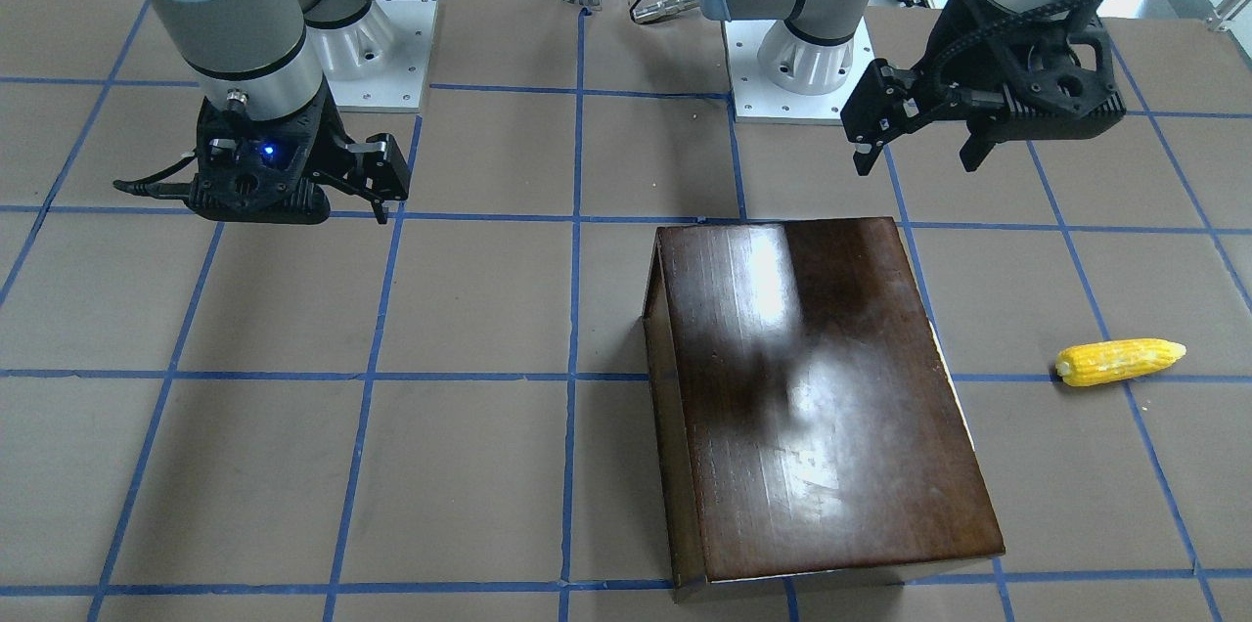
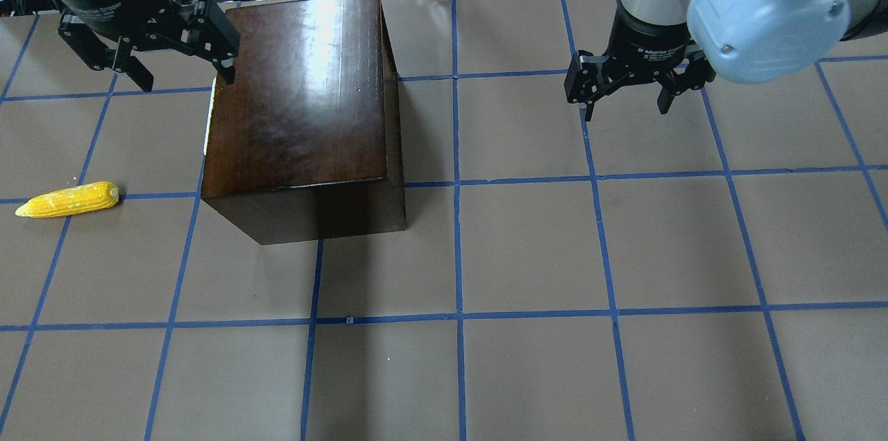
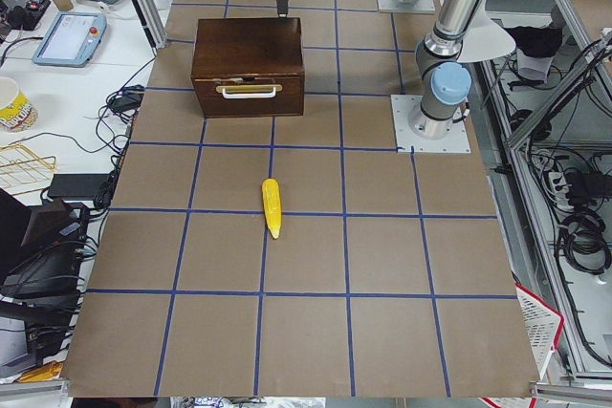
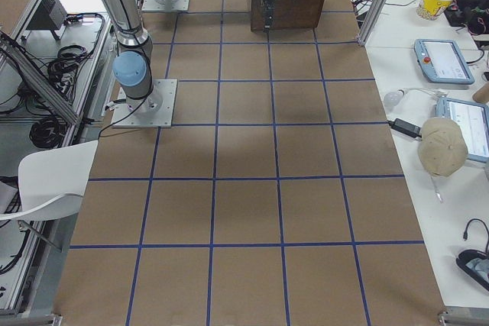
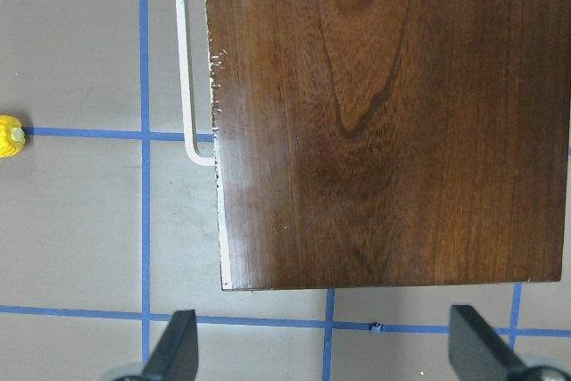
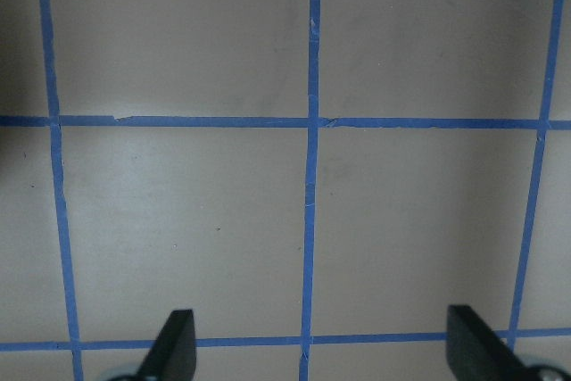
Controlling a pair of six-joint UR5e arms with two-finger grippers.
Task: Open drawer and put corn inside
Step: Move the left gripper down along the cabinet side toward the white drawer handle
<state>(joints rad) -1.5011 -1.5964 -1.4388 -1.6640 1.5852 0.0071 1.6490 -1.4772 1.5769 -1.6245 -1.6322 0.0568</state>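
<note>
Drawer (image 3: 249,96) shut; corn (image 2: 68,199) well clear on taped table (image 2: 527,254);
left gripper (image 2: 186,79), right gripper (image 2: 626,108) hang wide open, empty.

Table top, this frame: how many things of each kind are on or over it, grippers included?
Wooden box: 1, its drawer shut
Corn cob: 1, yellow, lying on the table apart from the box
Grippers: 2, left gripper and right gripper, both with jaws open and empty
Total: 4
</note>
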